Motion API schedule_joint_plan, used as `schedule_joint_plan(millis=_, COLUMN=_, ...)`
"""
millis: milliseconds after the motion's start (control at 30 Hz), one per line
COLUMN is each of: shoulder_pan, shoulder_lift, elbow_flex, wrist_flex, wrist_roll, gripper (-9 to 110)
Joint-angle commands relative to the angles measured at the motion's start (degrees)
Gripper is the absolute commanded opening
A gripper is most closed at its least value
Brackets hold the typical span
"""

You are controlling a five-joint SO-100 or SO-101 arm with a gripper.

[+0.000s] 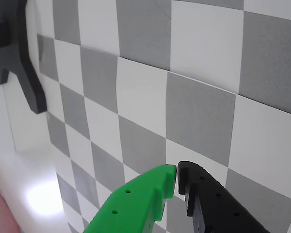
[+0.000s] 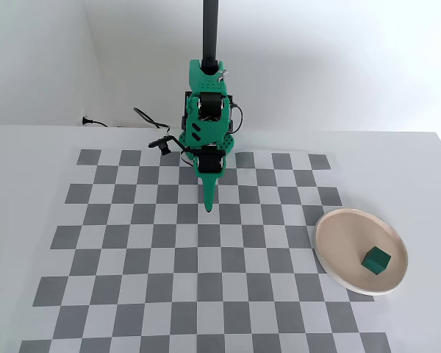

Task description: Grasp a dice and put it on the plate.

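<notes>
Dice (image 2: 375, 259) already resting inside plate (image 2: 328, 250), near the right edge of the checkered mat (image 2: 132, 294) — placing step looks done. Farther back, gripper (image 1: 177, 175) clenched and empty, parked toward the mat's far edge; nothing left but staying retracted.

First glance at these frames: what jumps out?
In the fixed view, the green arm, folded at the back of the checkerboard mat, with its gripper pointing down at the squares. At right, the dark green dice already sits on the beige-pink plate. In the wrist view the gripper's tips nearly touch, holding nothing.
</notes>
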Motion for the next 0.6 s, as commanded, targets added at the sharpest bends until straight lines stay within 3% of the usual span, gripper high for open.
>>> schedule_joint_plan(millis=0, shoulder_pan=0.2, shoulder_lift=1.5, elbow_flex=-0.7, wrist_flex=0.6, wrist_roll=0.1, gripper=-4)
schedule_joint_plan(millis=567, shoulder_pan=0.3, shoulder_lift=1.5, elbow_flex=-0.7, wrist_flex=0.7, wrist_roll=0.0, gripper=-4)
